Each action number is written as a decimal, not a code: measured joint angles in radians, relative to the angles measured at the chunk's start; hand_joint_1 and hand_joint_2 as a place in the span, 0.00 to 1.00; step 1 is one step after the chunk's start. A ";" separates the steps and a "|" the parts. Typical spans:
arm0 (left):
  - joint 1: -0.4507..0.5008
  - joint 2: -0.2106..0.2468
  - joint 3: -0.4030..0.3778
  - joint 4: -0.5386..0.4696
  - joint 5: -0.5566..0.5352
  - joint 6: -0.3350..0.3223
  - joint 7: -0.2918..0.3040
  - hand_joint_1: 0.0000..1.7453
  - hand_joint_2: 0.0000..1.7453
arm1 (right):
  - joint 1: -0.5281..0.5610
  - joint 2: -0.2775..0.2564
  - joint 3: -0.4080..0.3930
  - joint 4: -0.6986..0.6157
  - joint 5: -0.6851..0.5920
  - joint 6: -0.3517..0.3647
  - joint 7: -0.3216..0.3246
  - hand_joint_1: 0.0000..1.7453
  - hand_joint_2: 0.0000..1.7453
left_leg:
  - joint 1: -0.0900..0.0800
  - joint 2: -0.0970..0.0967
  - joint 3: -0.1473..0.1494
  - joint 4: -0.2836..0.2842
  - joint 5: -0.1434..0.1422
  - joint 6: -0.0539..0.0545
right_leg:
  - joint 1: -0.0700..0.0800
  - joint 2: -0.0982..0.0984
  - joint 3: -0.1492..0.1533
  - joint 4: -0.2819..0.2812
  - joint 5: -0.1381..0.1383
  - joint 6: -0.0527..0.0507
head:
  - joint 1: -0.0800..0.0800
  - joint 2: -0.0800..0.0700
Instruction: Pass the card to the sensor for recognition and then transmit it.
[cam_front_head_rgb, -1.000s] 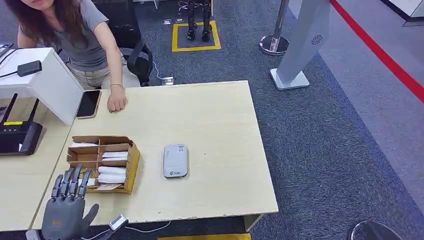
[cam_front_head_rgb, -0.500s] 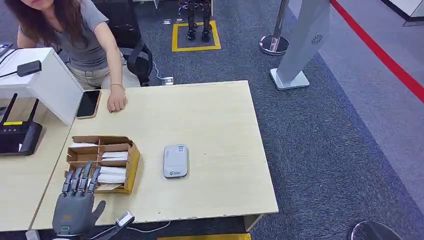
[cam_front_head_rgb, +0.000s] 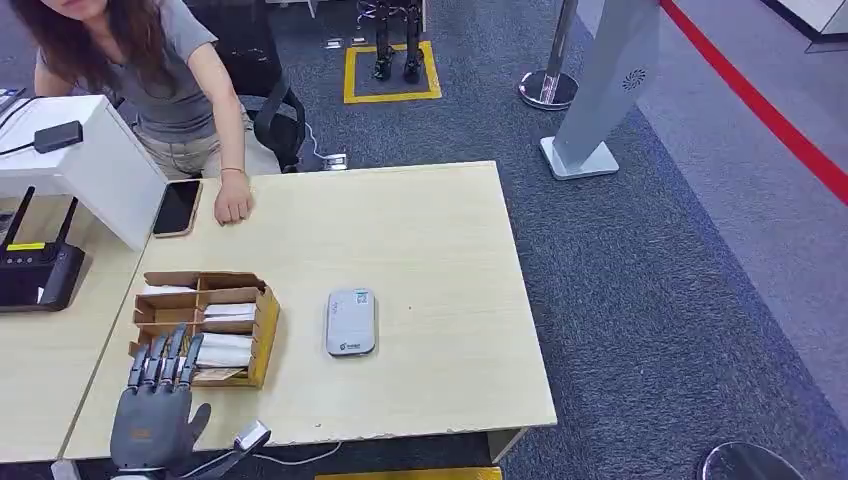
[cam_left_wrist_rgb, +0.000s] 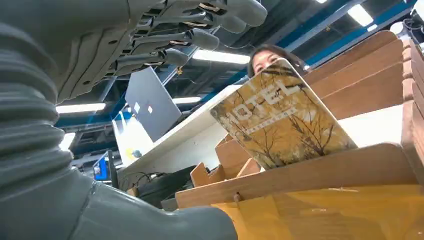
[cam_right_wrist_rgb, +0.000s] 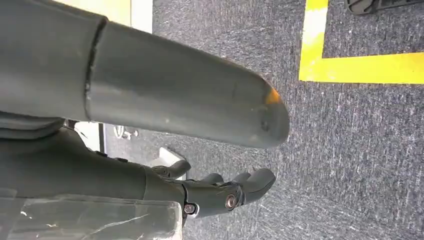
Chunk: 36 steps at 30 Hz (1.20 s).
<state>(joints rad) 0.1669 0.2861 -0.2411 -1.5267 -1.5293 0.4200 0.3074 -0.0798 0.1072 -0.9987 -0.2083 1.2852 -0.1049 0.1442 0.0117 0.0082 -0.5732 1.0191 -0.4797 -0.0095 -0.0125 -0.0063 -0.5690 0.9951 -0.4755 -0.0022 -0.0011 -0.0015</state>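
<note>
The card (cam_left_wrist_rgb: 280, 120) stands tilted in the nearest compartment of the wooden card box (cam_front_head_rgb: 262, 330), a yellow-brown face printed with bare branches and the word "HOTEL" in pale capitals, with a line of smaller lettering beneath that I cannot read. The box sits near the front-left corner of the table (cam_front_head_rgb: 440, 230), its other compartments holding white cards. My left hand (cam_front_head_rgb: 152, 420) hovers at the table's front edge just before the box, palm towards the box, fingers (cam_left_wrist_rgb: 200, 37) straight and close together in front of the card, holding nothing and touching nothing I can make out. The grey sensor (cam_front_head_rgb: 351, 321) lies flat near the middle of the front half of the table, just beside the box; its small label is too fine to read. My right hand (cam_right_wrist_rgb: 220, 192) hangs over the grey carpet, fingers straight and empty.
</note>
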 joint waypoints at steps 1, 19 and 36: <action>0.000 -0.001 0.000 0.002 0.000 0.000 0.003 0.00 1.00 | 0.000 0.000 0.000 0.000 0.000 0.000 0.000 0.00 0.00 | 0.000 0.000 0.000 0.000 0.000 0.000 | 0.000 0.000 0.000 0.000 0.000 0.000 | 0.000 0.000; -0.029 -0.026 0.000 0.029 -0.007 0.000 0.003 0.00 1.00 | -0.001 0.000 0.004 0.000 0.014 0.002 -0.003 0.00 0.00 | 0.000 0.000 0.000 0.000 0.000 0.000 | 0.000 0.000 0.000 0.000 0.000 0.000 | 0.000 0.000; -0.107 -0.051 0.000 0.106 -0.014 0.031 -0.005 0.00 1.00 | -0.002 0.000 0.022 0.000 0.034 0.005 0.000 0.00 0.00 | 0.000 0.000 0.000 0.000 0.000 0.000 | 0.000 0.000 0.000 0.000 0.000 0.000 | 0.000 0.000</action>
<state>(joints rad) 0.0604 0.2350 -0.2415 -1.4210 -1.5431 0.4513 0.3029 -0.0820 0.1068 -0.9766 -0.2083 1.3188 -0.0996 0.1438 0.0117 0.0084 -0.5731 1.0192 -0.4796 -0.0095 -0.0125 -0.0061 -0.5690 0.9952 -0.4754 -0.0022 -0.0008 -0.0015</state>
